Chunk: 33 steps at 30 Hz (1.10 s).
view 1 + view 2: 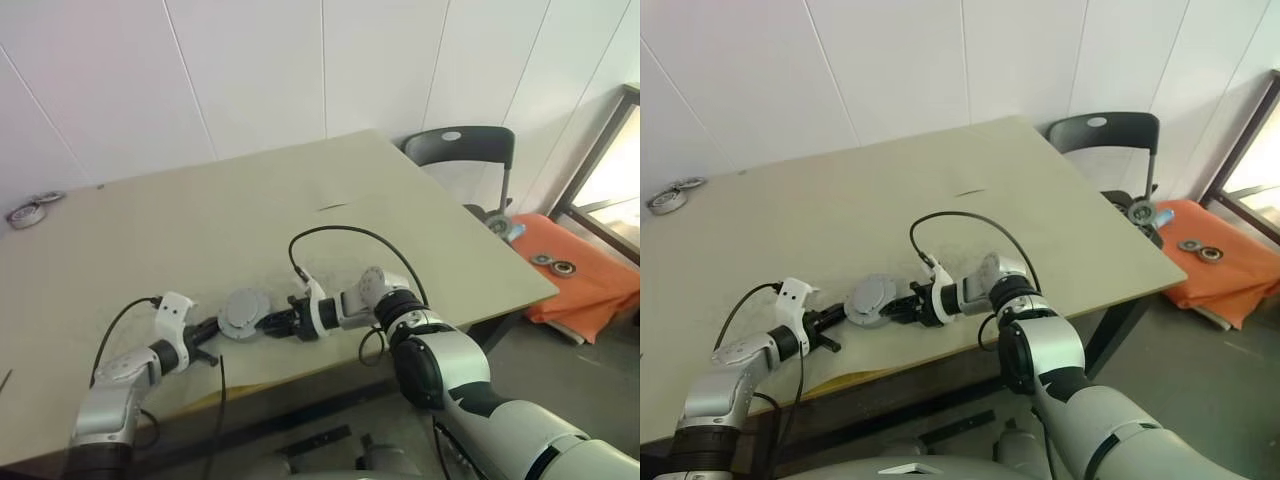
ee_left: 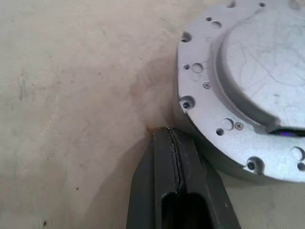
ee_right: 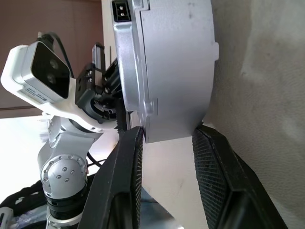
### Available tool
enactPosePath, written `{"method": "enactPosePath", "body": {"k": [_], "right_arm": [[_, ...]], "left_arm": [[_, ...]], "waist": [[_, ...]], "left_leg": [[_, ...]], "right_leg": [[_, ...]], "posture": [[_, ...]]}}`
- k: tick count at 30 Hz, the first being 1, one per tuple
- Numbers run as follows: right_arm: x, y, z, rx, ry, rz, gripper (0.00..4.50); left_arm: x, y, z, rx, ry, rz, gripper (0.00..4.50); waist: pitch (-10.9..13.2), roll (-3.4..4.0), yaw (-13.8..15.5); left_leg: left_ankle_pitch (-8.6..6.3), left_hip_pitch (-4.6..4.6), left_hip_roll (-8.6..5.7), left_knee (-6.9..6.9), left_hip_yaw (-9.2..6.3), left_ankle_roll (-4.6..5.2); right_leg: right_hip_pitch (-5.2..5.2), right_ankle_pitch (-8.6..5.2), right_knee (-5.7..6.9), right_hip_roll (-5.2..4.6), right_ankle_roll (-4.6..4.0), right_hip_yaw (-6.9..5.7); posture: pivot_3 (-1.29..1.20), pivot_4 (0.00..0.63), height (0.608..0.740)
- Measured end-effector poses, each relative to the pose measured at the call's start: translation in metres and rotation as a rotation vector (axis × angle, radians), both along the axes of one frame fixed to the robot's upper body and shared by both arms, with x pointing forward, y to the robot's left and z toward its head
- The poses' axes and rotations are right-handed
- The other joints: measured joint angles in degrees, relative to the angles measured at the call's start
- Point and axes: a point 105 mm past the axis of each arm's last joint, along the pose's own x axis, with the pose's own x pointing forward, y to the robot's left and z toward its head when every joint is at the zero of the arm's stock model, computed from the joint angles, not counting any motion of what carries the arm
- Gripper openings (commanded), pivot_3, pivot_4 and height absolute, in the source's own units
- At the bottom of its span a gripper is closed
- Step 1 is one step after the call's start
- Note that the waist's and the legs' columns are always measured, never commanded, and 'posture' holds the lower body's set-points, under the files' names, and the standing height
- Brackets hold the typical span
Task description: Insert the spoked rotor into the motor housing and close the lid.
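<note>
The motor housing is a squat round silver part lying near the table's front edge. A silver lid with small screw holes covers its top, so its inside is hidden. The spoked rotor is out of view. My right gripper reaches in from the right and is shut on the housing's side wall, one finger on each face. My left gripper comes from the left, shut and holding nothing. Its fingertips rest on the table just beside the housing's rim.
The table's front edge runs close behind both grippers. A black cable arches over my right wrist. Small round parts lie at the table's far left. A dark chair and an orange cloth with round parts are to the right.
</note>
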Motion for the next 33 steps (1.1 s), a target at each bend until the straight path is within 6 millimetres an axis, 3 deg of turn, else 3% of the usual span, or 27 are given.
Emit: {"method": "enactPosePath", "body": {"k": [13, 25, 33], "right_arm": [[0.005, -0.001, -0.003, 0.016, 0.043, -0.085, 1.34], [0.013, 0.0, -0.007, 0.001, -0.047, -0.108, 1.34], [0.035, -0.004, -0.007, -0.024, -0.19, -0.2, 1.34]], "left_arm": [[0.001, 0.001, -0.002, 0.006, 0.005, 0.006, 0.0], [-0.001, 0.003, -0.005, 0.016, 0.02, 0.019, 0.0], [-0.005, -0.006, -0.006, -0.007, 0.019, 0.007, 0.0]], "waist": [[-0.2, -0.12, 0.3], [-0.3, -0.17, -0.3], [0.0, 0.07, -0.9]], "left_leg": [[0.01, 0.1, 0.03, 0.0, -0.2, 0.0], [-0.13, 0.15, 0.0, 0.0, -0.18, -0.22], [-0.15, -0.19, -0.87, 0.03, -0.17, -0.23]], "right_leg": [[-0.01, 0.16, 0.0, 0.2, -0.14, 0.0], [-0.02, 0.15, -0.16, 0.1, -0.16, 0.01], [-0.17, 0.14, -0.63, -1.06, -0.16, -0.21]], "posture": [[0.0, 0.0, 0.74], [0.0, 0.0, 0.74], [0.0, 0.0, 0.74]]}}
